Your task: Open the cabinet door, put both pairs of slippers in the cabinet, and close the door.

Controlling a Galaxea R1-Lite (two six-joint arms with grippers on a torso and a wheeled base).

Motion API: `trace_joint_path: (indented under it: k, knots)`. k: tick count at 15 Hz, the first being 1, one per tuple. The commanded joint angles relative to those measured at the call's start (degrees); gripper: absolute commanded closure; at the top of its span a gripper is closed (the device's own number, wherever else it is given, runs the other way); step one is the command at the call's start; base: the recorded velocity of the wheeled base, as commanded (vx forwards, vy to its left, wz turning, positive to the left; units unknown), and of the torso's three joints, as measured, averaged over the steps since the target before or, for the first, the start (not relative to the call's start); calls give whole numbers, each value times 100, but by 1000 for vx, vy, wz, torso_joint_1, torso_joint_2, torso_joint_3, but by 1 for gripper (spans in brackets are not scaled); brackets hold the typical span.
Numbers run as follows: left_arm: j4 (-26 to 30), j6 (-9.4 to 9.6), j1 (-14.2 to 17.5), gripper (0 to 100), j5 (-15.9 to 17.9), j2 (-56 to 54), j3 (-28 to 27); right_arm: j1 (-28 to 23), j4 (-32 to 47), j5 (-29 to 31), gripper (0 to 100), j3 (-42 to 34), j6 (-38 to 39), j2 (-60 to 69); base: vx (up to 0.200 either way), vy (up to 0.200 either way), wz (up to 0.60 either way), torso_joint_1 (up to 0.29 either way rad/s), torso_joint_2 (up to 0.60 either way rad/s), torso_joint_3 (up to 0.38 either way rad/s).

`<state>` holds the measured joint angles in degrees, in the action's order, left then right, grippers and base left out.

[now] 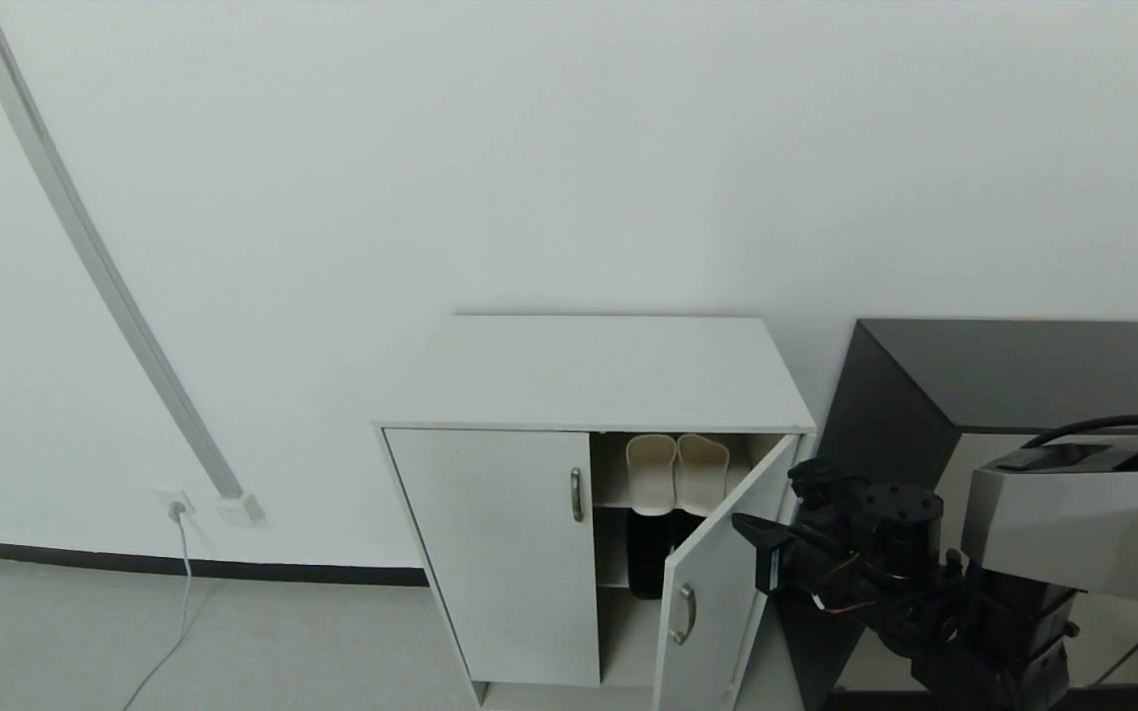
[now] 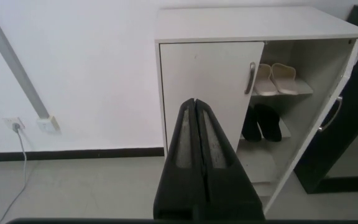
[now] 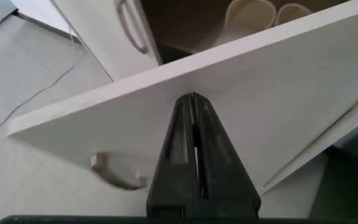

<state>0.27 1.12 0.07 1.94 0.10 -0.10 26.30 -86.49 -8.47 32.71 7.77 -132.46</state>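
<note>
The white cabinet [image 1: 599, 375] stands against the wall with its left door [image 1: 490, 553] closed and its right door [image 1: 717, 573] swung partly open. A beige pair of slippers [image 1: 678, 472] sits on the top shelf, and a black pair [image 1: 650, 553] on the shelf below. My right gripper [image 1: 752, 533] is shut, its tip against the outer face of the open door [image 3: 278, 93], above the door handle [image 3: 114, 171]. My left gripper [image 2: 195, 102] is shut and holds nothing, some way in front of the cabinet, with both pairs [image 2: 277, 79] [image 2: 261, 122] visible past it.
A dark piece of furniture [image 1: 974, 365] stands right beside the cabinet, just behind the open door. On the wall to the left are a slanted cable duct [image 1: 85, 247] and a socket with a cord [image 1: 177, 511] trailing onto the grey floor.
</note>
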Motion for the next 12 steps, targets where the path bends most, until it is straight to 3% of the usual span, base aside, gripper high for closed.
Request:
trace_joint_path:
  k: [1, 6, 12]
  knots:
    - [0, 2, 1, 100, 0, -1, 1, 104, -8, -5, 100, -54, -3, -16, 0, 0, 0, 0, 0, 0]
    - [-9, 2, 1, 100, 0, -1, 1, 113, 71, -5, 100, 254, -12, -104, 0, 0, 0, 0, 0, 0]
    - [0, 2, 1, 100, 0, -1, 1, 86, 730, -5, 100, 1247, -12, -342, 0, 0, 0, 0, 0, 0]
